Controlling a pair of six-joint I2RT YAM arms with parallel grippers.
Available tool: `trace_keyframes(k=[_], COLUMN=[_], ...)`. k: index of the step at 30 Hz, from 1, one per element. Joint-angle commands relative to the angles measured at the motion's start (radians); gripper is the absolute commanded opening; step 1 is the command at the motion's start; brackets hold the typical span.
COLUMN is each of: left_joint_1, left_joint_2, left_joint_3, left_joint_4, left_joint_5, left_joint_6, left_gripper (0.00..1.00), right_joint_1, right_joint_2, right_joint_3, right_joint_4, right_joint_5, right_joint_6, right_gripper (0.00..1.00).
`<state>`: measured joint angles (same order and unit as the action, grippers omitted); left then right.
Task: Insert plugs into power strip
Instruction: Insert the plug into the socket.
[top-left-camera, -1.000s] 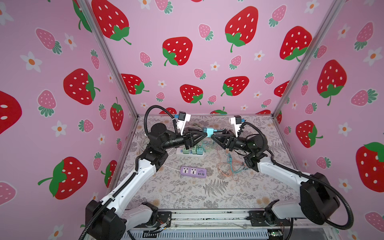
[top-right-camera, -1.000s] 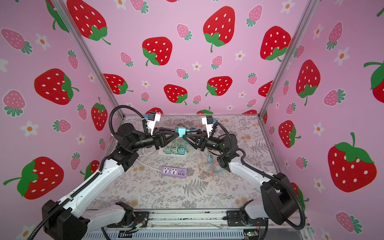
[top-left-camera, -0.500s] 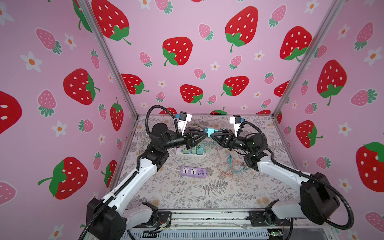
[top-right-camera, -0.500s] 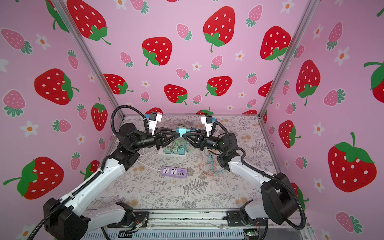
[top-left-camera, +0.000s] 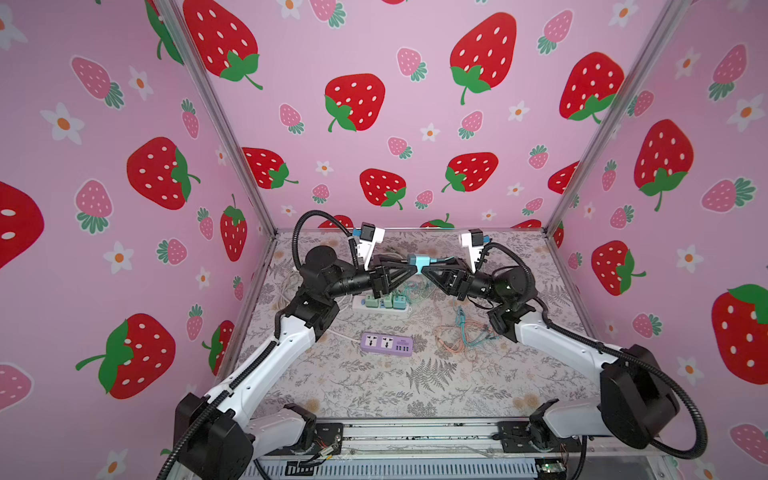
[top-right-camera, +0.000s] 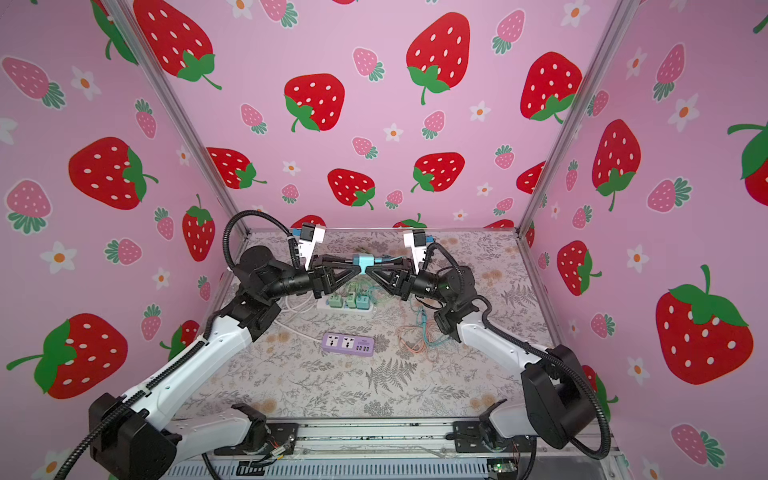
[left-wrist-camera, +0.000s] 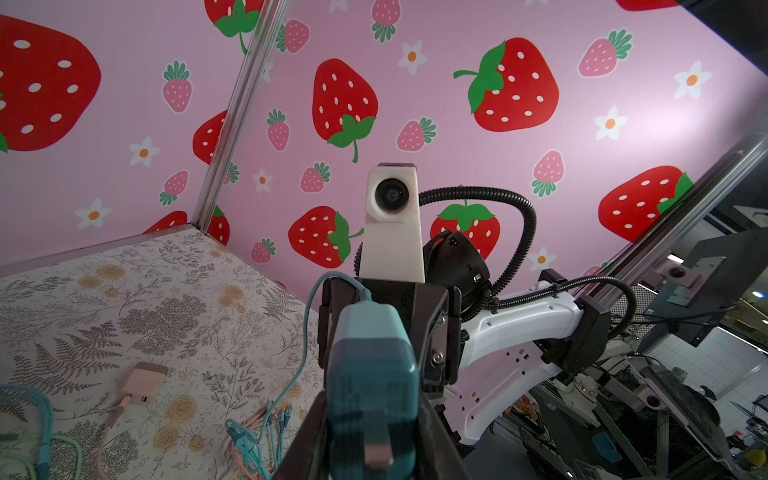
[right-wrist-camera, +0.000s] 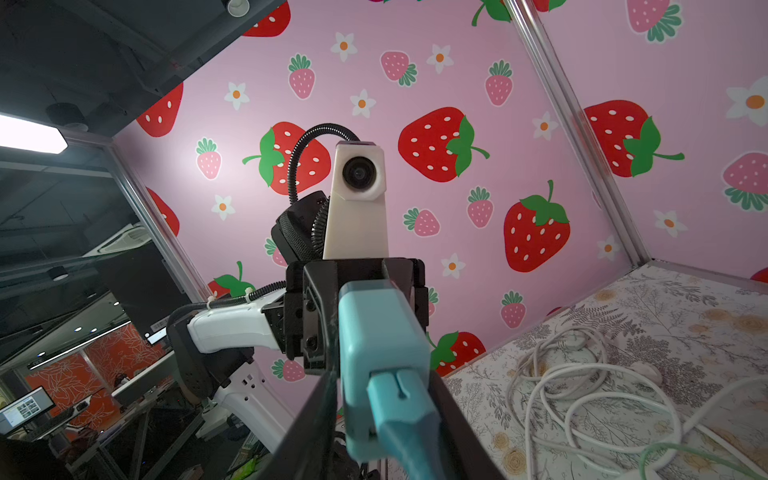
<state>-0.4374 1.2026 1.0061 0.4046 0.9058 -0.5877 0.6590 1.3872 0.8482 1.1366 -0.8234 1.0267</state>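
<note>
The teal-blue plug (top-left-camera: 418, 261) is a small rounded cube with a matching thin cable at one end and a prong at the other. It hangs in mid-air above the white power strip (top-left-camera: 362, 306), toward the far side of the table (top-left-camera: 457, 386). The left tool (top-left-camera: 411, 268) is clamped on its prong end. The right tool (top-left-camera: 428, 269) is closing on its cable end.

Left arm (top-left-camera: 266, 365) and right arm (top-left-camera: 557, 336) were white shells on black joints. Black corrugated conduit (left-wrist-camera: 478, 193) looped at each wrist. Wrist camera housing (left-wrist-camera: 392, 232) was off-white, wedge-shaped, with a round black lens. Left claw (top-left-camera: 412, 264) and right claw (top-left-camera: 428, 266): black triangular truss fingers. Screw head (left-wrist-camera: 436, 356) showed on the claw mount.
</note>
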Motion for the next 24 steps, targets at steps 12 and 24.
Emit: trace_keyframes(k=[12,24], left_joint_1=[-0.013,0.006], left_joint_2=[0.033,-0.022], left_joint_3=[0.027,0.034], left_joint_4=[0.005,-0.163], left_joint_5=[0.021,-0.056], left_joint_6=[-0.035,0.042], left_gripper=[0.05,0.47], right_joint_1=[0.016,0.007], right_joint_2=[-0.012,-0.078], right_joint_3=[0.035,0.008], right_joint_4=[0.065,-0.09], right_joint_5=[-0.007,0.034], right_joint_6=[0.004,-0.084], right_gripper=[0.2,0.04])
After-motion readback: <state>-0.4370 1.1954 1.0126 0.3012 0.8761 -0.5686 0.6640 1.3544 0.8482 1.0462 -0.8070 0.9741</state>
